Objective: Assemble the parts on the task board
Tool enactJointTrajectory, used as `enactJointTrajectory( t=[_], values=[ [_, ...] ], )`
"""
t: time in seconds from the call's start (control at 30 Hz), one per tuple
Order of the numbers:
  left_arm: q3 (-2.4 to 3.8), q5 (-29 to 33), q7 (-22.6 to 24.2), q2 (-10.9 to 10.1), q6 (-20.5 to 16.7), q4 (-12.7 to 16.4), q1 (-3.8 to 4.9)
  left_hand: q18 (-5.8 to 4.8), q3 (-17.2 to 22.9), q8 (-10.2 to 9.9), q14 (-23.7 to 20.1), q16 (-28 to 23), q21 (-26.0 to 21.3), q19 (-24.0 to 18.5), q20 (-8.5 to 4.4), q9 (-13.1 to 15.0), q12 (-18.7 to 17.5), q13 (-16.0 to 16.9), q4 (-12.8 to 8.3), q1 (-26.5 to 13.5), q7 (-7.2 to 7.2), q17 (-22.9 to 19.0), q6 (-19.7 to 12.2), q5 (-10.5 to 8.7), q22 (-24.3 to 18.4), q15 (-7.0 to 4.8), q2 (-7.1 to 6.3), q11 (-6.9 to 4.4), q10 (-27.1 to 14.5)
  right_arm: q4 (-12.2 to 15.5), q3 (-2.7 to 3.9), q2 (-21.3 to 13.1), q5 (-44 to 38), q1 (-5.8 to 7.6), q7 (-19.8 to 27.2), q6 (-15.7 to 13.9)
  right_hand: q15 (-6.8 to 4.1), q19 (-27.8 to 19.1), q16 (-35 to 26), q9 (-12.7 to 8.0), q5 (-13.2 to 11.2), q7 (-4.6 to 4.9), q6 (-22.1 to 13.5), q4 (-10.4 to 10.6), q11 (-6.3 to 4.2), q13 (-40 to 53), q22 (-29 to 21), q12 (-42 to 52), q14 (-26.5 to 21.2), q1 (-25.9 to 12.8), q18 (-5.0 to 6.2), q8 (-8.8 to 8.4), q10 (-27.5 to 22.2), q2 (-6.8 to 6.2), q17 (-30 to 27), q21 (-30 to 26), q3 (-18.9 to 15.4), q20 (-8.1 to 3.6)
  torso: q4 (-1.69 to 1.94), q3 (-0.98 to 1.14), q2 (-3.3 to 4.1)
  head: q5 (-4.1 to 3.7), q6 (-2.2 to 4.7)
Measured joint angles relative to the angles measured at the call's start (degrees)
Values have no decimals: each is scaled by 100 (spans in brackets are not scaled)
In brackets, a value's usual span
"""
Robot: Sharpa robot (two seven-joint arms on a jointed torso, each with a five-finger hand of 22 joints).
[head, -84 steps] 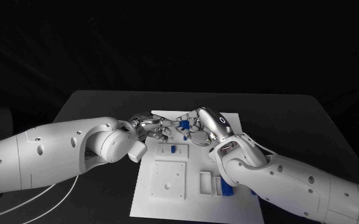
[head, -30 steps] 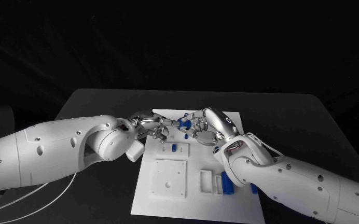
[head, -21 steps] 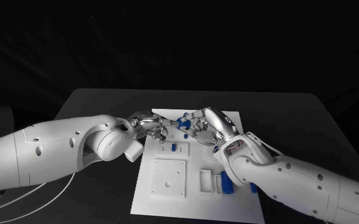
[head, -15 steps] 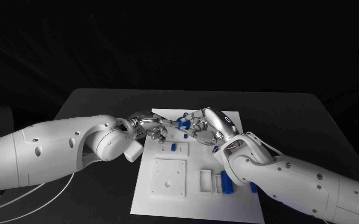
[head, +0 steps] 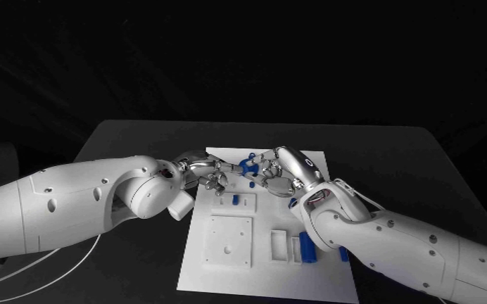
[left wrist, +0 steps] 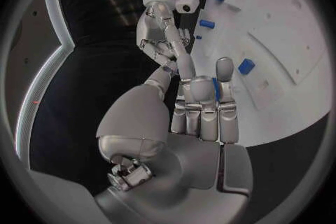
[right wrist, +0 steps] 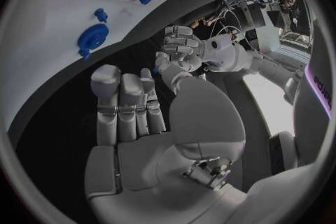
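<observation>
Above the far end of the task board (head: 266, 269), the left hand (head: 206, 172) and right hand (head: 276, 172) pinch together one small blue part (head: 247, 167), probably a handover before seating it.

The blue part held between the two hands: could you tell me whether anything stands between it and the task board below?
Nothing visible does. The blue part sits between the left hand and right hand, over the far end of the task board. The fingers hide the spot directly beneath it.

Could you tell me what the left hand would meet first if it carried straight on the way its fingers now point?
Most likely the task board below, not the right hand, facing the left hand closely above the board; a small blue part lies between them, though depth is unclear.
</observation>
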Motion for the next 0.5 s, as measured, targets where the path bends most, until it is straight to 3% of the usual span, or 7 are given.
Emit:
enactJointTrajectory(
  t=[0.2, 0.33, 0.5],
  values=[
    [-2, -60, -58, 22, -19, -81, -1, 0, 55, 4, 4, 26, 24, 23, -22, 4, 34, 0, -56, -30, -1, 0, -1, 27, 0, -3, 11, -42, 0, 71, 26, -91, 92, 0, 45, -6, 0, 0, 0, 0, 6, 0, 0, 32, 20, -35, 0, 0, 0, -46, 0, 0, -21, -46, -27, -34, -98, 0, -1, 8, -2, 14, -5],
    [2, -225, -352, 56, -49, -199, 28, 0, 55, 4, 57, -19, 46, 43, -42, 4, 68, -86, -56, -45, 0, -15, 1, 61, -1, -52, 18, -50, -3, 160, 144, -252, 245, -35, 134, -27, 0, 0, 0, 0, 45, 0, 0, 32, 21, -37, 0, 0, 0, -46, 0, 0, -21, -46, -38, -34, -98, 0, -3, 9, -7, 27, -5],
    [15, -616, -932, 104, -69, -294, 133, 0, 54, 2, 96, -19, 46, 63, -62, 5, 154, -132, -57, -59, 32, 20, 38, 65, -1, -51, 27, -51, -3, 278, 288, -514, 472, -90, 249, -66, 21, 0, 0, 0, 73, -1, -1, 32, 20, -47, 0, 0, -21, -46, 0, -1, -21, -46, -46, -34, -98, 0, -18, 15, -15, 61, -7]
  ],
)
